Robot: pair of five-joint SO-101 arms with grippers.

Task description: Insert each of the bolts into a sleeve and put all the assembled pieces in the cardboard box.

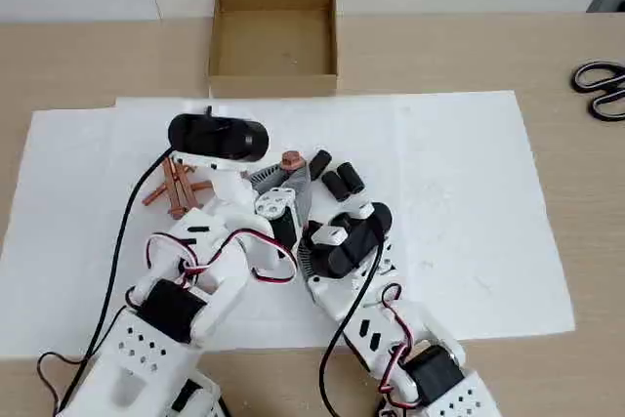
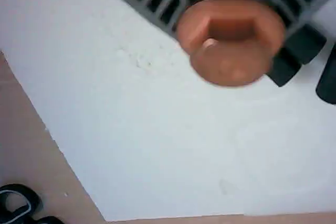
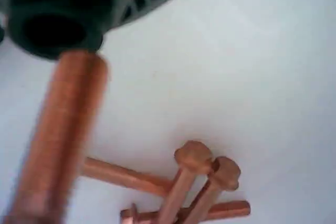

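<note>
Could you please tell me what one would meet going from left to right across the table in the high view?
Pile of copper-coloured bolts → single held copper-coloured bolt → cluster of short black cylindrical sleeves → black-handled scissors.

Open cardboard box (image 1: 273,41) sits at the far edge of the table (image 1: 78,65), just past a white paper sheet (image 1: 459,202) w/ both arms over its near half. Approx. mid-sheet the left gripper (image 1: 290,175) is clamped on a copper bolt (image 1: 291,158), head up; three black sleeves (image 1: 337,180) lie just beside it, a pile of bolts (image 1: 178,187) on its other side, and the right arm (image 1: 347,241) angles in close on the near side. Scissors (image 1: 601,88) lie on bare table, well apart from the rest.
</note>
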